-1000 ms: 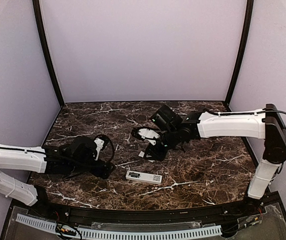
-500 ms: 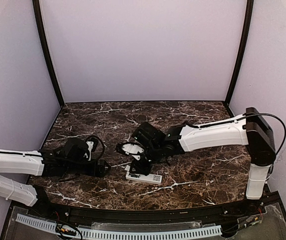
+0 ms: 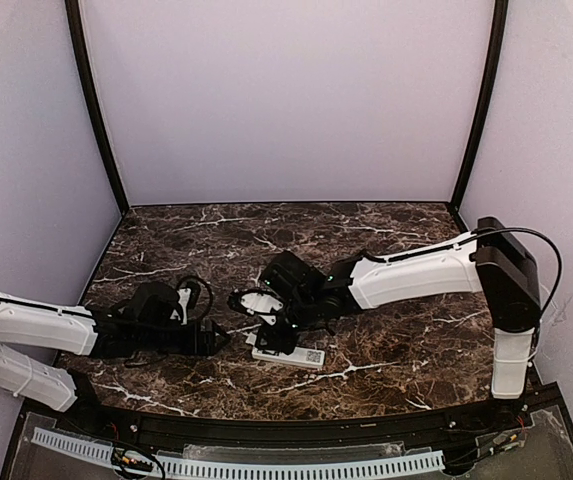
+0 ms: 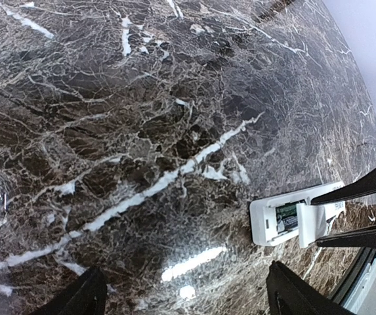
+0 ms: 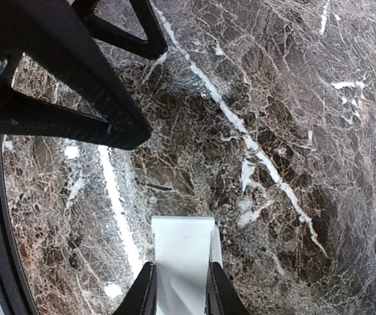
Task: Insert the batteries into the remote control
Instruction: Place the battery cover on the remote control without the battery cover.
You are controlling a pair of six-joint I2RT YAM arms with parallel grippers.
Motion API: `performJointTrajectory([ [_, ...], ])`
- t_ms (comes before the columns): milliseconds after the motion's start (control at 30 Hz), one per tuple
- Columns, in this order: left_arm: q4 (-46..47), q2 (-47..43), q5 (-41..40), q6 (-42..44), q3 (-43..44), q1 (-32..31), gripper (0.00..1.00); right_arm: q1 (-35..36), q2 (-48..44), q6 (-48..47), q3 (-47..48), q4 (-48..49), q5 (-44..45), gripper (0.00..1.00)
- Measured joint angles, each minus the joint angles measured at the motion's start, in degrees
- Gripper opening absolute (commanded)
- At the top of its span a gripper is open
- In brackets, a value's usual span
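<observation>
Marble table [image 3: 406, 340]: both your arms lie low over it, left arm [image 3: 46, 325] reaching in from the left, right arm [image 3: 416, 272] from the right. Remote control [image 3: 291, 354] lies flat near the front centre, with its battery bay open at the left end. Your left gripper [image 3: 214, 338] sits just left of it, jaws spread wide, not touching it. Your right gripper [image 3: 274, 338] is over the remote's left end, jaws pinching a flat white plastic piece [image 5: 182, 252].
</observation>
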Motion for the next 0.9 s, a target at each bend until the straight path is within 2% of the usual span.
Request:
performJointTrajectory([
  [900,-0.11,-1.22,-0.33,-0.74,-0.37,0.70,0.85,0.00,2.56,-2.97,-0.13,0.92,0.39,0.21],
])
